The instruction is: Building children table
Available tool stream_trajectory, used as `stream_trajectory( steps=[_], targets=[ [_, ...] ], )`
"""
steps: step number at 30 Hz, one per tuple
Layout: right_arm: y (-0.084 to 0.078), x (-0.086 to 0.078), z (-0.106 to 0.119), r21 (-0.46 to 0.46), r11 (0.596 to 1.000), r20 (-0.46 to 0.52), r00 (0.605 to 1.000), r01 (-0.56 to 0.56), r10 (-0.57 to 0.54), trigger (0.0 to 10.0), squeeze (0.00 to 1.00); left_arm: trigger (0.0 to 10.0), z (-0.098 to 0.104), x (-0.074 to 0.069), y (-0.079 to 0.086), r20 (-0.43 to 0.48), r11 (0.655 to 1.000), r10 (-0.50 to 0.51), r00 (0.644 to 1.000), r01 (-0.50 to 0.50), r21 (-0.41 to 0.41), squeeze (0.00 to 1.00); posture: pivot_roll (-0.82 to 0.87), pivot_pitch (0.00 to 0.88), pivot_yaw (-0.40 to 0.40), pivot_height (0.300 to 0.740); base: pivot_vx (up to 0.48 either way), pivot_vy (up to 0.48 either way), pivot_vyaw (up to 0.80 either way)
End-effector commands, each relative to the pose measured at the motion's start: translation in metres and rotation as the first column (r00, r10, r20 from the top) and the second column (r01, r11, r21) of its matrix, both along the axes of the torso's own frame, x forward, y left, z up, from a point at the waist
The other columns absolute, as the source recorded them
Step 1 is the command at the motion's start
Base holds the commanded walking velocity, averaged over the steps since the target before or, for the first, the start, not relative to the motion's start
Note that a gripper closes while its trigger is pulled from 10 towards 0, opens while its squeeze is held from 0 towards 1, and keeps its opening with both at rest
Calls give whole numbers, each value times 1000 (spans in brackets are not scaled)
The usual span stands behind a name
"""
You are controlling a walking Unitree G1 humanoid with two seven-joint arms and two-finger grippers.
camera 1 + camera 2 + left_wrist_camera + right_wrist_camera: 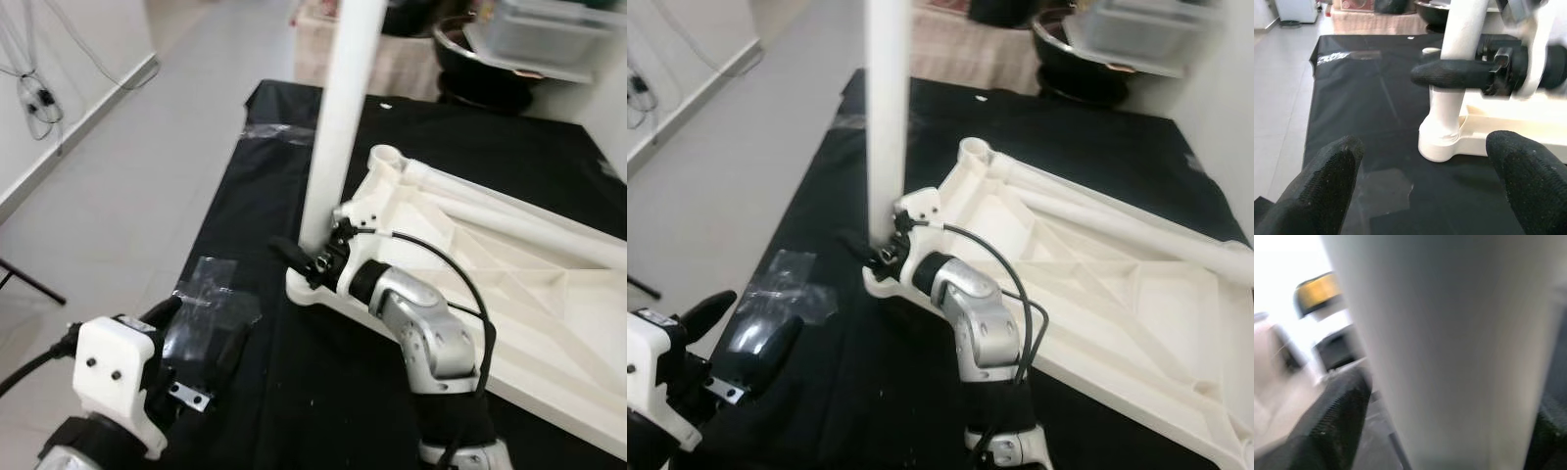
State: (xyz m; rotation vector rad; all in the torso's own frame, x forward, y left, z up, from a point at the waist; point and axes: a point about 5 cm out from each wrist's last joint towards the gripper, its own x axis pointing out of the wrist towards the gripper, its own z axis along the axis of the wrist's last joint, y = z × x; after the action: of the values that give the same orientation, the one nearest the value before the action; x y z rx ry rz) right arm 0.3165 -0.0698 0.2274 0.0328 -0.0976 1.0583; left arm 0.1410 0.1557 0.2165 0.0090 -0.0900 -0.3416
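A white children's table top (549, 323) lies upside down on a black cloth (255, 196). One white table leg (343, 108) stands upright in its near-left corner socket (1442, 144). My right gripper (309, 257) is shut on this leg just above the socket, one black finger (1449, 73) across its front. In the right wrist view the leg (1449, 342) sits tight between the fingers. Two more white legs (509, 211) lie on the table top. My left gripper (196, 333) hovers open at the cloth's near-left edge, pointing at the socket and holding nothing.
Flat clear tape is stuck on the cloth by my left gripper. Clear tape (279, 132) marks the far-left cloth corner. Clear bins (549, 34) and a dark bowl (470, 49) stand behind. Grey floor (98, 196) runs along the left.
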Motion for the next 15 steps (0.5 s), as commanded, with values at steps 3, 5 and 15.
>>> stream_trajectory(
  steps=[3,5,15],
  targets=[
    [0,8,-7,-140,953,44,959,-270,279,10000,0,10000,-4,-2,0,-31,1000,-3,1000,3,-6,0,206,192,-114,740,0,0,0],
    [0,11,-8,-175,928,37,940,-328,340,10000,0,10000,-4,-2,-1,-31,1000,-5,1000,4,-7,0,218,197,-112,740,0,0,0],
    [8,37,19,-207,867,42,881,-453,471,10000,0,10000,-7,-7,6,-49,1000,20,999,-19,14,0,259,224,-102,740,0,0,0]
  ],
)
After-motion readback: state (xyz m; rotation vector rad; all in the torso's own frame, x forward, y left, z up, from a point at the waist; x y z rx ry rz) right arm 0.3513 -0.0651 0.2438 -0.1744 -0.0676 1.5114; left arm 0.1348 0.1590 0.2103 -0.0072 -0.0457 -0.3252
